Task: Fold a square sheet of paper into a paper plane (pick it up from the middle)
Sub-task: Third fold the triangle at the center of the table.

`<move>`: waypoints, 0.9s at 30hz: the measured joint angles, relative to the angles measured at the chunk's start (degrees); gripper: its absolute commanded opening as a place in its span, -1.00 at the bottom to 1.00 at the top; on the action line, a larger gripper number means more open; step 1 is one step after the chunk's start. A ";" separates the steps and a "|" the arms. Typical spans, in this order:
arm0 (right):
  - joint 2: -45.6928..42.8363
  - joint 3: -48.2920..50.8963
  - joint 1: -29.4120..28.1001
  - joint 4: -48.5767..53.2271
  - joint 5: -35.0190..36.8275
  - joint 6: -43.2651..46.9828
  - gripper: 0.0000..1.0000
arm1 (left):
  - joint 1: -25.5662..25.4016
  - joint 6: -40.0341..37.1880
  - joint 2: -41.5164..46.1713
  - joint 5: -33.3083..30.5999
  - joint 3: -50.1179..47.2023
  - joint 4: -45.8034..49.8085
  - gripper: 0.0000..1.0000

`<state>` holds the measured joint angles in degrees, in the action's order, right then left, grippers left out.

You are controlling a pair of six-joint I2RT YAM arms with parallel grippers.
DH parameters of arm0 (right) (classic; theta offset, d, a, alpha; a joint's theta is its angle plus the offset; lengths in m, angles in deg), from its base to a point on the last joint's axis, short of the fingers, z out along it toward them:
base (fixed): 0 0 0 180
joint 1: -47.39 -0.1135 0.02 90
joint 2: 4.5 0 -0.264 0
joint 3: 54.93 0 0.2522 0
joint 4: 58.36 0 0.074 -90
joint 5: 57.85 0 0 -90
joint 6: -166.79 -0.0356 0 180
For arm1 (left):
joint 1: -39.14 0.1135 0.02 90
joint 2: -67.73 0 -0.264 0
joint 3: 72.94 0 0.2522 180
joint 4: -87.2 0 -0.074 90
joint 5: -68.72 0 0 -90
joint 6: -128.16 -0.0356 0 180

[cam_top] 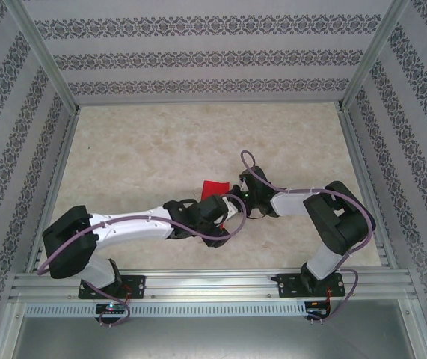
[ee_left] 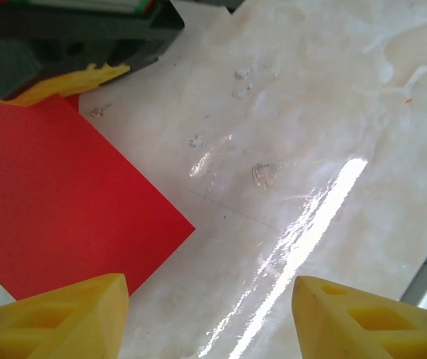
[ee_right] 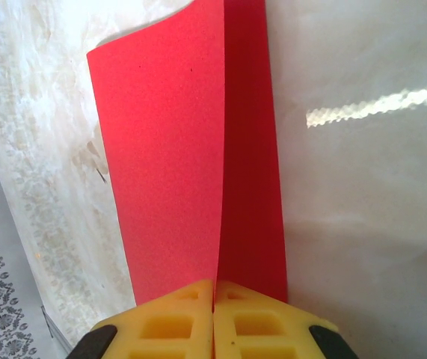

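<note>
Here, the right gripper [ee_right: 213, 303] has its jaws pressed together on the middle of the square sheet of paper [ee_right: 176, 164], pinching up a ridge near the centre of the table [cam_top: 161, 142]. Hold the pinch firm and low, then open the jaws, so the paper stays on the table. The left gripper [ee_left: 207, 307] hovers low beside the sheet's corner, jaws spread, holding nothing. Both arms reach inward, wrists nearly meeting.
</note>
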<state>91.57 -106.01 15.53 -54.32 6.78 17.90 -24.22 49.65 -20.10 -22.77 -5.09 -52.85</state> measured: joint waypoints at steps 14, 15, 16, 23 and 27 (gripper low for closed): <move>1.20 -1.20 0.00 0.70 -0.22 0.00 -0.82 | -3.93 -2.49 -6.58 -10.16 -0.26 -0.57 0.27; 1.20 -1.22 0.00 0.72 -0.24 0.00 -0.82 | -4.04 -2.47 -6.84 -10.84 -0.26 -0.72 0.27; 1.20 -1.22 0.00 0.72 -0.24 0.02 -0.82 | -4.09 -2.47 -7.17 -11.63 -0.26 -1.03 0.26; 1.20 -1.22 0.02 1.14 -0.28 0.02 -0.81 | -4.24 -2.45 -9.14 -15.89 -0.26 -3.13 0.19; 1.20 -1.22 0.11 1.14 -0.46 0.02 -0.81 | -4.24 -2.43 -9.42 -17.59 -0.26 -4.44 0.09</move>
<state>92.78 -107.23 15.64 -53.18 6.32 17.92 -28.46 47.22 -29.52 -40.37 -5.36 -57.28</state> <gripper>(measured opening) 0.096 0.567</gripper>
